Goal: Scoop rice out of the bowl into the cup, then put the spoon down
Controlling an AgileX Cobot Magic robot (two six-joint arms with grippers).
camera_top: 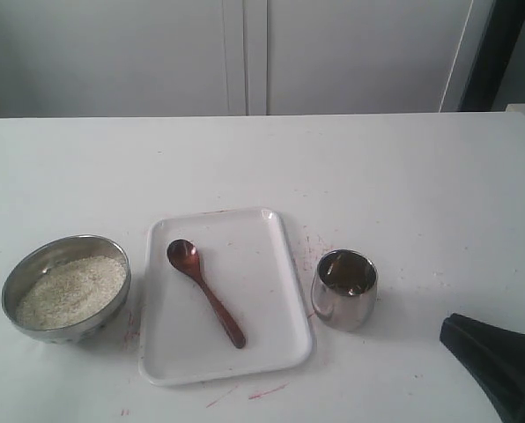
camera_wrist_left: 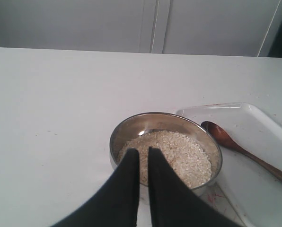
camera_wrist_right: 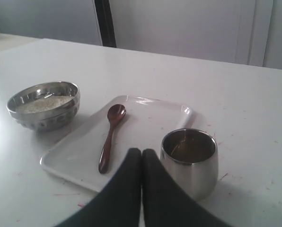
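The steel bowl [camera_top: 66, 288] sits at the table's left, filled with white rice [camera_top: 71, 291]. The wooden spoon [camera_top: 205, 292] lies diagonally on a white tray [camera_top: 254, 256], untouched. Right of the tray stands the steel cup [camera_top: 344, 289]; no rice shows inside it. My right gripper [camera_top: 456, 333] hovers at the front right, short of the cup [camera_wrist_right: 189, 161], with its fingers pressed together [camera_wrist_right: 141, 152] and nothing held. My left gripper [camera_wrist_left: 143, 152] is out of the exterior view. It hangs well back from the bowl, pointing level toward it, with only a thin slit between its fingers.
The tray [camera_wrist_right: 145, 118] lies between bowl [camera_wrist_right: 44, 105] and cup, the spoon [camera_wrist_right: 110, 135] on its left half. Faint red marks dot the white table [camera_top: 377, 176]. A pale wall of cabinet doors [camera_top: 245, 53] stands behind the table's far edge.
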